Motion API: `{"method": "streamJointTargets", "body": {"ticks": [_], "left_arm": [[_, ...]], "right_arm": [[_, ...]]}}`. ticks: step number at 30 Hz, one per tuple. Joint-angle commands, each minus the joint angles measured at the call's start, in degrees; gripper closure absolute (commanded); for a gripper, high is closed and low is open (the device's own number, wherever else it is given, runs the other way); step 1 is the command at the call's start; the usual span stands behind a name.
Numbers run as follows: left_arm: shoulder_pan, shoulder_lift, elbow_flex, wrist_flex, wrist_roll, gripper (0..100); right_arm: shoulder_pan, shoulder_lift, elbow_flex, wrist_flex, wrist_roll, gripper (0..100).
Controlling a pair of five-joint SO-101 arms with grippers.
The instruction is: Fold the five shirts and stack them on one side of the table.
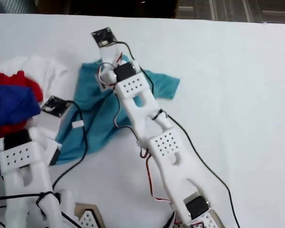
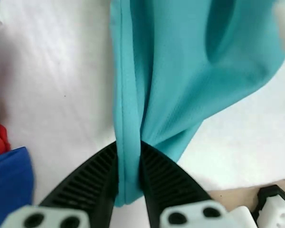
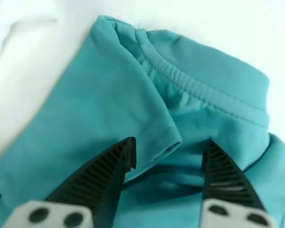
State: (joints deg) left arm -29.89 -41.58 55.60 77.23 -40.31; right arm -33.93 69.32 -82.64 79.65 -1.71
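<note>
A teal shirt [image 1: 97, 107] lies crumpled at the table's middle. My left gripper [image 2: 128, 151] is shut on a bunched edge of the teal shirt [image 2: 180, 71], and the cloth stretches away from its black fingers [image 2: 96, 176]. In the high view this left gripper [image 1: 68, 124] sits at the shirt's near left edge. My right gripper [image 3: 171, 146] stands open just over the ribbed collar and a folded hem of the teal shirt [image 3: 109, 90], with nothing between its fingers. From above, the right gripper [image 1: 108, 69] is over the shirt's far end.
A heap of other shirts lies at the left edge: a white one [image 1: 40, 69], a red one [image 1: 14, 80] and a blue one [image 1: 9, 107]. The white table [image 1: 237, 71] is bare to the right. Cables [image 1: 83, 142] trail across the shirt.
</note>
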Motion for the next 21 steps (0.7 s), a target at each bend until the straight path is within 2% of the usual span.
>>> {"method": "streamJointTargets", "body": {"ticks": [1,3,6,7,9,15,21], "left_arm": [[-0.6,-1.1,-0.2,-0.5,0.0,97],[-0.6,-1.1,-0.2,-0.5,0.0,97],[-0.6,-1.1,-0.2,-0.5,-0.2,97],[-0.6,-1.1,-0.2,-0.5,-0.2,97],[-0.6,-1.1,-0.2,-0.5,-0.2,97],[-0.6,-1.1,-0.2,-1.1,-0.3,97],[-0.4,-1.1,-0.7,-5.3,0.2,97]], "right_arm": [[0.1,-0.7,-2.4,-1.3,-0.1,77.2],[0.1,-0.7,-2.5,-1.3,-0.1,81.3],[0.1,-0.9,-2.5,-1.3,-0.1,96.8],[0.2,-0.9,-2.5,-1.3,-0.1,99.1],[0.3,-1.1,-2.5,-0.9,0.0,96.3],[1.9,-2.6,-6.7,3.8,0.0,98.0],[7.5,-8.0,-12.8,15.2,0.1,98.0]]}}
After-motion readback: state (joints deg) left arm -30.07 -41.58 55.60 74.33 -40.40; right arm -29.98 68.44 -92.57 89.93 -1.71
